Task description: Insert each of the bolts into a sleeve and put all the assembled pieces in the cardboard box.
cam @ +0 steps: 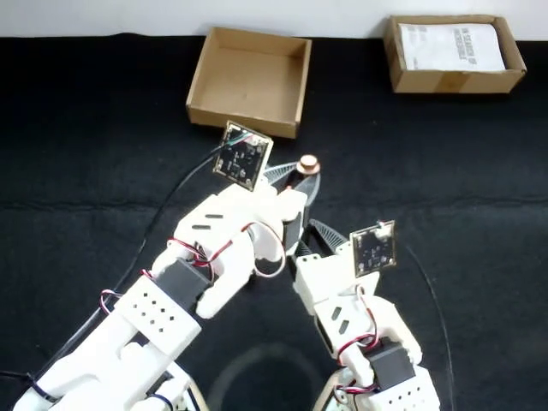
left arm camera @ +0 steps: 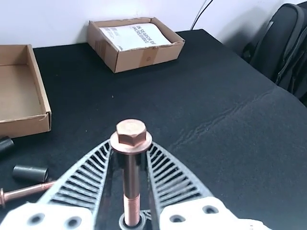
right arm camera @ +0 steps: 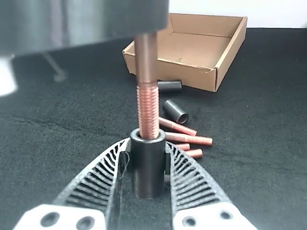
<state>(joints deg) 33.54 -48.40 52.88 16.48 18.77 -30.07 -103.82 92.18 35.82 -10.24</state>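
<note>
The cardboard box (cam: 248, 81) at the far left of centre holds nothing, so no finished piece is in it yet. The 1st assembly looks barely begun: the threaded tip of the bolt (left arm camera: 130, 133) sits in the mouth of the sleeve (right arm camera: 147, 172), with most of the thread and all of the smooth shank above the rim. On the black tabletop (cam: 479, 214) between the 2 end effectors and the box lie 2 loose sleeves (right arm camera: 175, 111) and at least 3 loose bolts (right arm camera: 188, 139), so several more pairings are left, as well as every transfer to the box. A 2nd box (cam: 452, 53) with a printed sheet in it stands at the far right.

The left arm stretches from the near left toward the centre. Its left end effector (left arm camera: 130, 158) is clenched on the bolt's shank just below the hexagonal head, holding the bolt upright with the head on top. The right arm comes up from the near right. Its right end effector (right arm camera: 147, 153) grips the sleeve from both sides, upright with the mouth up, directly beneath the bolt. The 2 parts look well lined up.
</note>
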